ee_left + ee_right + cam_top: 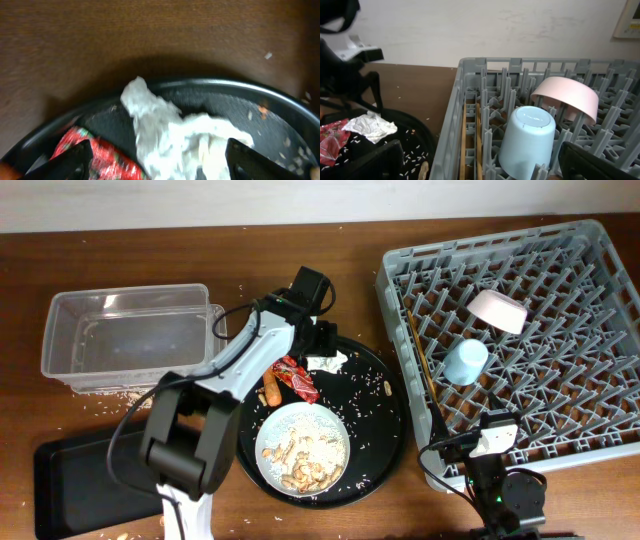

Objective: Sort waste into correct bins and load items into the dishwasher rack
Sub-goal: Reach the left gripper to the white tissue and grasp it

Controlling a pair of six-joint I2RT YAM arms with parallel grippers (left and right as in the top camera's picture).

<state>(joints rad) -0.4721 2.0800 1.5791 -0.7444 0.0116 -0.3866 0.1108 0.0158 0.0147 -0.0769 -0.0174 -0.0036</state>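
My left gripper [322, 343] is open over the crumpled white tissue [326, 362] at the back of the round black tray [385, 415]. In the left wrist view the fingers [162, 167] straddle the tissue [175, 135], with the red wrapper [95, 155] beside the left finger. The wrapper [297, 377], the carrot [271, 388] and the white plate [335, 430] with peanuts [305, 470] lie on the tray. The pink bowl [498, 310], blue cup [466, 361] and chopsticks [420, 370] sit in the grey rack [590, 395]. My right gripper [492, 442] is open and empty at the rack's front edge.
The clear tub [130, 330] stands at the back left and the flat black tray [75, 480] at the front left. Rice grains are scattered on the round tray [375, 395] and near the tub. The right wrist view shows the cup [527, 135] and bowl [567, 100].
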